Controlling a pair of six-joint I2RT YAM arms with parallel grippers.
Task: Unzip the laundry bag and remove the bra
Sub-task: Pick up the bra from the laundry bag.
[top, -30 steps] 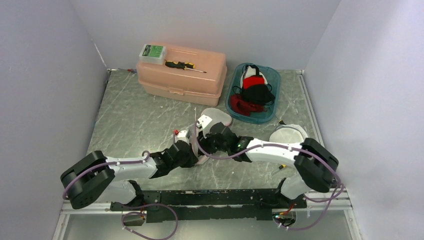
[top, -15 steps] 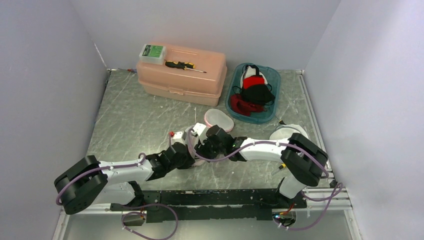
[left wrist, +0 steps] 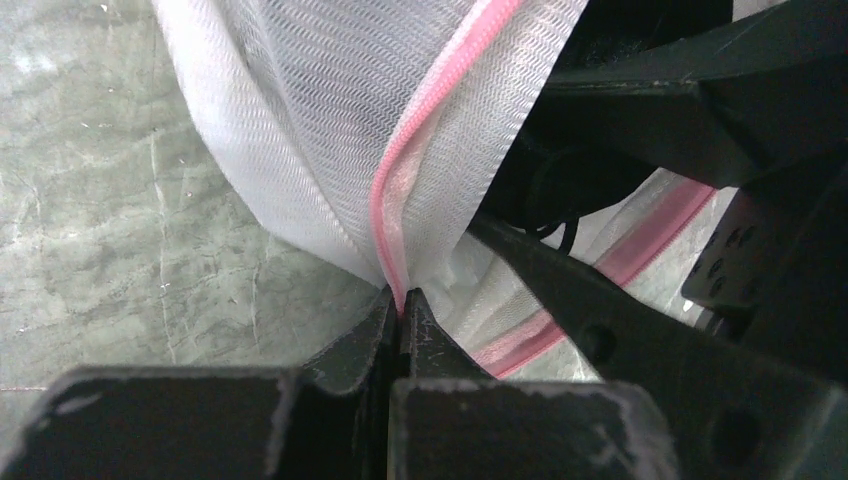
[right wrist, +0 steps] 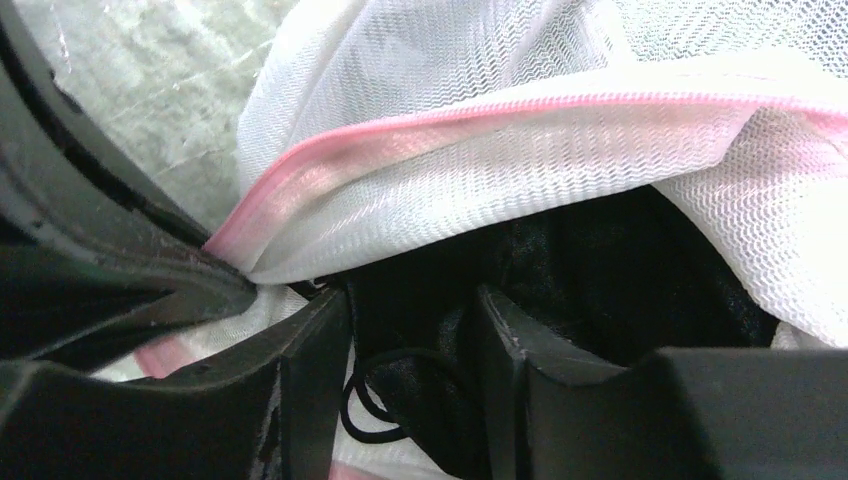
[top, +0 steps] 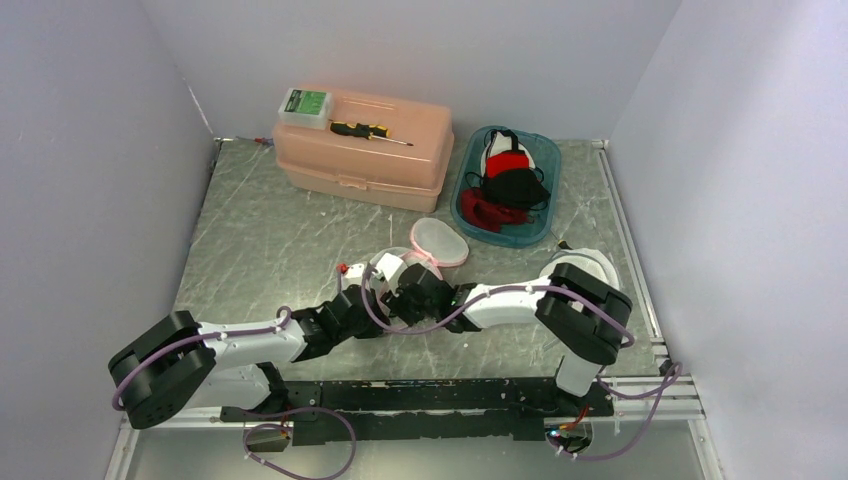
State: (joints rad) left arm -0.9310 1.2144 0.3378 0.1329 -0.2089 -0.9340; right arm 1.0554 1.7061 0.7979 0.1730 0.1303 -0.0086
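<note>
Laundry bag (left wrist: 290, 120) lies at the middle of the desk (top: 270, 240), between my two arms. My left fingers (left wrist: 362, 338) are clamped shut on its pink zip edge (left wrist: 425, 135). My right fingers (right wrist: 312, 375) sit parted inside the opened mouth, the black bra (right wrist: 600, 290) between them; whether they pinch it I cannot tell.

Left gripper (left wrist: 402, 300) closed; right gripper (right wrist: 412, 300) apparently half apart.
</note>
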